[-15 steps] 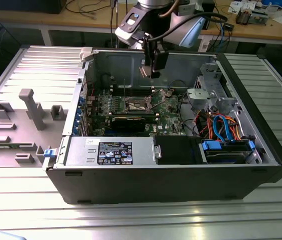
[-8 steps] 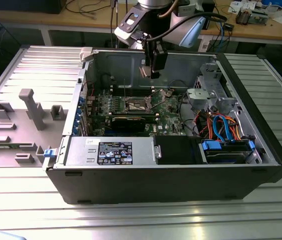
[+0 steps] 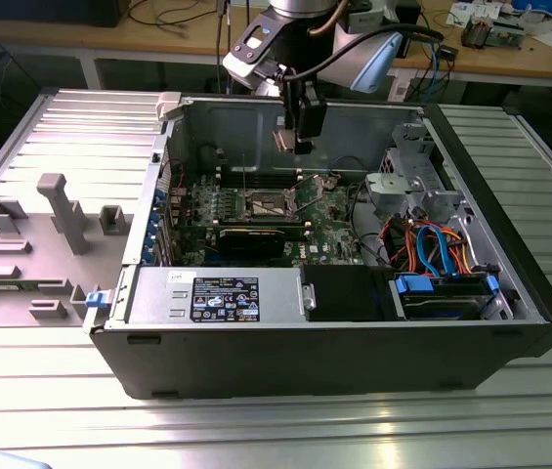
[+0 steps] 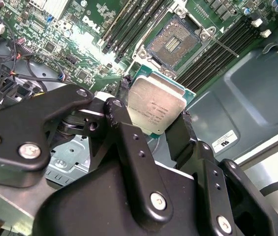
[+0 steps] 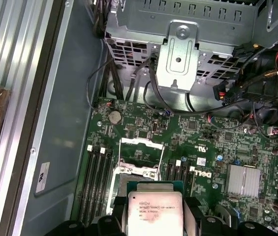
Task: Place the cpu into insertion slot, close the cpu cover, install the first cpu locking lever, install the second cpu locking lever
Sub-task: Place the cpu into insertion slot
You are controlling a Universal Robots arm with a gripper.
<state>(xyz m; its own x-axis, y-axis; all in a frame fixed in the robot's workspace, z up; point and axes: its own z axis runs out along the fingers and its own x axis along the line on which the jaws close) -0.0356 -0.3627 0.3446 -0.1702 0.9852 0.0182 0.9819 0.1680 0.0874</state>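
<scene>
While gripping the chip (image 4: 156, 103) by two opposite edges in the end effector (image 4: 151, 119), hovers above the open computer case (image 3: 305, 362), well apart from the bare socket (image 3: 264, 203) lying below and slightly toward the exterior view's left on the green board (image 3: 332, 210).

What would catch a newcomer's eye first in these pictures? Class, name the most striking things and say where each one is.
An open computer case lies on a ribbed metal table, its green board exposed. Above the board, the black hand grips a silver cpu by its edges. In the second wrist view the slot sits uncovered, apart from the cpu, between rows of memory slots.
</scene>
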